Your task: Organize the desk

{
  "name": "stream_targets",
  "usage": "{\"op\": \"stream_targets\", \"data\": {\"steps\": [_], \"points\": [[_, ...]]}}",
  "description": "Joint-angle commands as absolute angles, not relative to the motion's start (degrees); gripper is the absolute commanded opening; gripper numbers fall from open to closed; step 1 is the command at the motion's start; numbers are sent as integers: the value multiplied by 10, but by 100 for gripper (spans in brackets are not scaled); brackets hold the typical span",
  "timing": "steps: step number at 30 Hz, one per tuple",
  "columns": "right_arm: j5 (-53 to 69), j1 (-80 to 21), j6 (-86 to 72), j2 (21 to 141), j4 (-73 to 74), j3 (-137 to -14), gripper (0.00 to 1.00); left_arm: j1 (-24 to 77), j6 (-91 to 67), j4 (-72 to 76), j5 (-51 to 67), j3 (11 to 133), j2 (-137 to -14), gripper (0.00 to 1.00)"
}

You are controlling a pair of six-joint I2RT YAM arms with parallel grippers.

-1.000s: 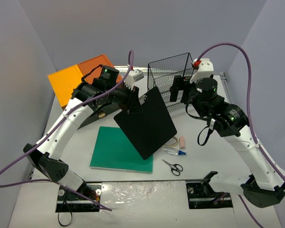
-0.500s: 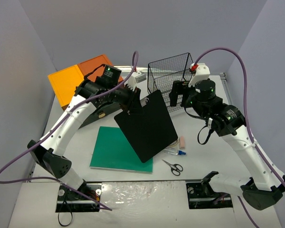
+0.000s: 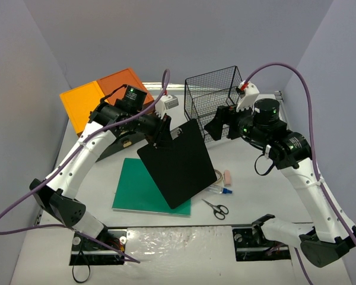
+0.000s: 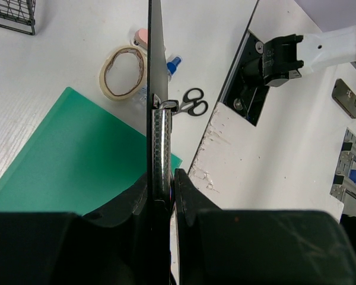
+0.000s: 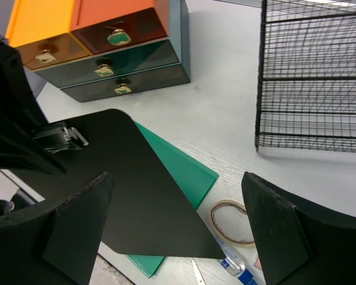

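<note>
Two arms raised over the desk, which lies under everything as the white surface in all three views.

Left gripper is pinched nearly closed on the clip of a black clipboard, held tilted above the green board. Right gripper has jaws spread wide with nothing in them, near the front of the wire basket.

The top view shows both arms at once, plus the drawer unit at far left and the basket at far centre.

Left wrist view: clipboard seen edge-on as a thin dark line, with the gripper closed on its metal clip. This view gives the small items best: tape ring, scissors, blue-capped pen and pink eraser, all on the desk right of the green board. From the top the tape is partly hidden by the clipboard.

Right wrist view: gripper fingers well apart, with the clipboard face and clip between them in the frame but not touched. Drawer fronts and knobs on the unit show best here. Basket is at upper right, standing on the desk.
</note>
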State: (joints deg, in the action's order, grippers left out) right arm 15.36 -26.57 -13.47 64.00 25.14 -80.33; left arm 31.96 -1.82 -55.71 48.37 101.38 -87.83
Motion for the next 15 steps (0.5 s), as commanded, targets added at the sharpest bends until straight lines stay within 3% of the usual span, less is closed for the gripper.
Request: {"op": "stream_targets", "data": {"steps": [1, 15], "points": [[211, -260, -129, 634, 205, -806, 86, 310, -5, -544, 519, 1037, -851, 0], [159, -254, -147, 621, 203, -786, 86, 311, -3, -550, 537, 1062, -864, 0]]}}
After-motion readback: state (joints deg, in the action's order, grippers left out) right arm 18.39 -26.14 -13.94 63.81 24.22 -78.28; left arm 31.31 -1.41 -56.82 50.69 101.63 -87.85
